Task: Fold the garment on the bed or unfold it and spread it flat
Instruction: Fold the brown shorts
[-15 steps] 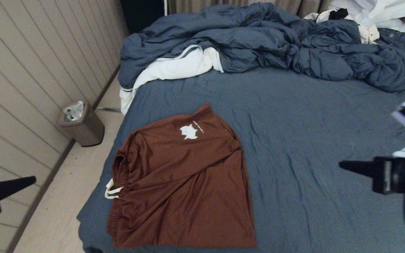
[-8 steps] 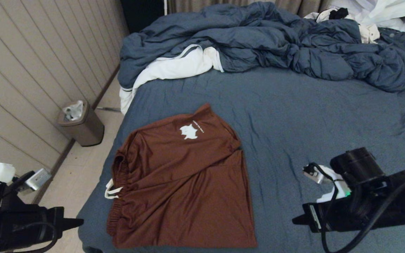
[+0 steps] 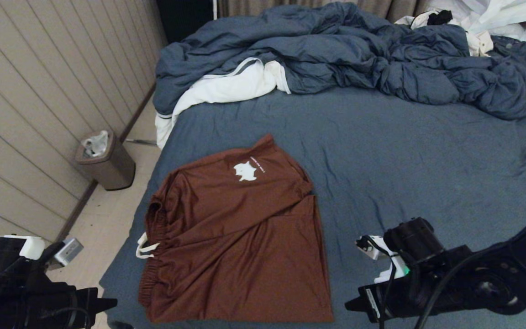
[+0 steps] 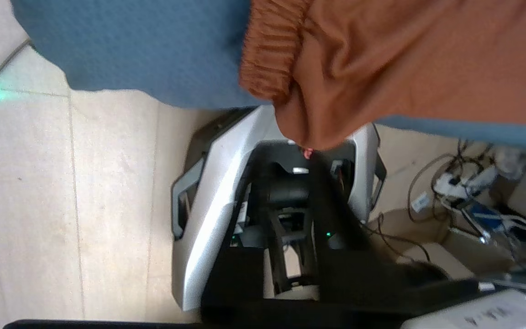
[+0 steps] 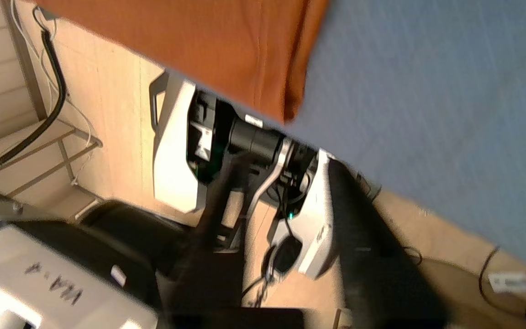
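Dim, even indoor light in the head view, soft faint shadows, no glare, both wrist views brighter and motion-blurred

One garment (image 3: 235,237) lies on one bed (image 3: 418,155): a single pair of rust-brown shorts, carrying one white logo print (image 3: 245,171) and one white drawstring (image 3: 144,247). One rumpled blue duvet (image 3: 336,55) is heaped at the far end. White clothes show in two places, one bundle (image 3: 226,89) under the duvet's near edge and one pile (image 3: 482,18) at the far right corner. One bin (image 3: 105,161) stands on the floor by the wall. Two grippers are in view, one left gripper (image 3: 105,303) and one right gripper (image 3: 352,305)
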{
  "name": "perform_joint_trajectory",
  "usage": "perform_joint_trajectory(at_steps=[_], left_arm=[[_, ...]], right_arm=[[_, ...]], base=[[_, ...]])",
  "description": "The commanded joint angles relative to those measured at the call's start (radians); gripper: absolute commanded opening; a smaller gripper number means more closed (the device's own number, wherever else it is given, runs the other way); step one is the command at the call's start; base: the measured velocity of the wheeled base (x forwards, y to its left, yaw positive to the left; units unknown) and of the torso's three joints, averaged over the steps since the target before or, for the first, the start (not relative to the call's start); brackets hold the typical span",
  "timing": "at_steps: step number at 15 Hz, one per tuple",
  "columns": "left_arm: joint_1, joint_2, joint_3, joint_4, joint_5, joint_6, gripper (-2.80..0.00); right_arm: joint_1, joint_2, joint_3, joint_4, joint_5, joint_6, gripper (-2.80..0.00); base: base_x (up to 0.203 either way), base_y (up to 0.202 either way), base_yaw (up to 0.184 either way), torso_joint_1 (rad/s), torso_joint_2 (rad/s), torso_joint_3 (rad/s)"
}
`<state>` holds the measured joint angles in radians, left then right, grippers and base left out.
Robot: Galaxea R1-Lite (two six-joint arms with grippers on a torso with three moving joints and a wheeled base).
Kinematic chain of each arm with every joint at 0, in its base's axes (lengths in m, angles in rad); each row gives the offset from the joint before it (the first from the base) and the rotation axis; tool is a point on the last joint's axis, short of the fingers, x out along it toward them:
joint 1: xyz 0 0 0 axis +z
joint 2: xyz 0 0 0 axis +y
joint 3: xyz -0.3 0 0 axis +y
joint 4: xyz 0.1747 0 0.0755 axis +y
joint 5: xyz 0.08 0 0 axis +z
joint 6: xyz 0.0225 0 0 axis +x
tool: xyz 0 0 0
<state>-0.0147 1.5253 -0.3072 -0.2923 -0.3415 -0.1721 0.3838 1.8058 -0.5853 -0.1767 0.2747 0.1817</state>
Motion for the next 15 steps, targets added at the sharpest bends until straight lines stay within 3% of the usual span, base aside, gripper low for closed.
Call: perform_joint_trajectory(at_steps=[1,8,15], left_arm=[[0.0,0.03,0.002,-0.041,0.002,-0.001,0.0],[-0.002,0.072,0.007,-0.11,0.002,-0.005,0.0],[-0.003,0.078,0.008,-0.111,0.0,-0.013,0.0]], right_arm=[[0.006,0.05,-0.008,-0.038,0.001,0.001,0.0],[0.109,0.18,-0.028,-0.19,-0.045,0.023,0.0],[0.113,0.243,-0.034,-0.211,-0.061,0.032,0.0]], base=[[0.0,0.0,0.0,0.0,0.0,0.0],[0.0,0.0,0.0,0.0,0.0,0.0],[0.0,0.0,0.0,0.0,0.0,0.0]])
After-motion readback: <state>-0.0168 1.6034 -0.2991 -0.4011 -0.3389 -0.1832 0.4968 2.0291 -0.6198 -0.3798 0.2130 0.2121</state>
